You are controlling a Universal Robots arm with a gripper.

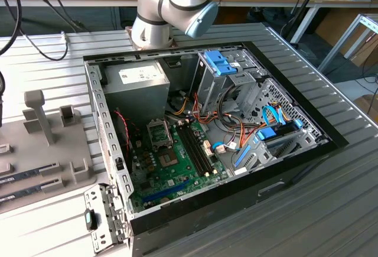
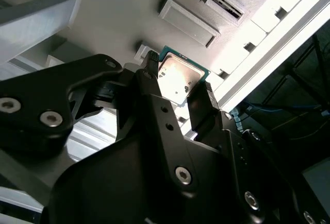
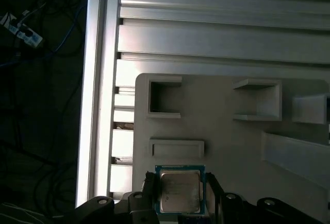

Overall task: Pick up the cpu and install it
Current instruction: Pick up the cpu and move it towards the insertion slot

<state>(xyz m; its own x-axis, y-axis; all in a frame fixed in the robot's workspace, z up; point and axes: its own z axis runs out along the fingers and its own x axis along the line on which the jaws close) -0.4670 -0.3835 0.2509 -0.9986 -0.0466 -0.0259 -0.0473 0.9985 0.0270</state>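
Matte black fingers (image 2: 198,108) of the gripper (image 2: 178,82) pinched onto two opposite edges of the cpu (image 3: 179,192), ribbed aluminium table (image 3: 216,33) underneath, smooth grey plastic tray (image 3: 221,126) with boxy rectangular pockets, cpu small and square, shiny metal lid, green rim, sitting over the tray near its edge

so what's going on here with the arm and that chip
The robot arm is working at the grey fixture tray, not at the open computer case. Its gripper is closed on two opposite edges of the cpu, right over the tray. The chip is lifted clear of the tray.
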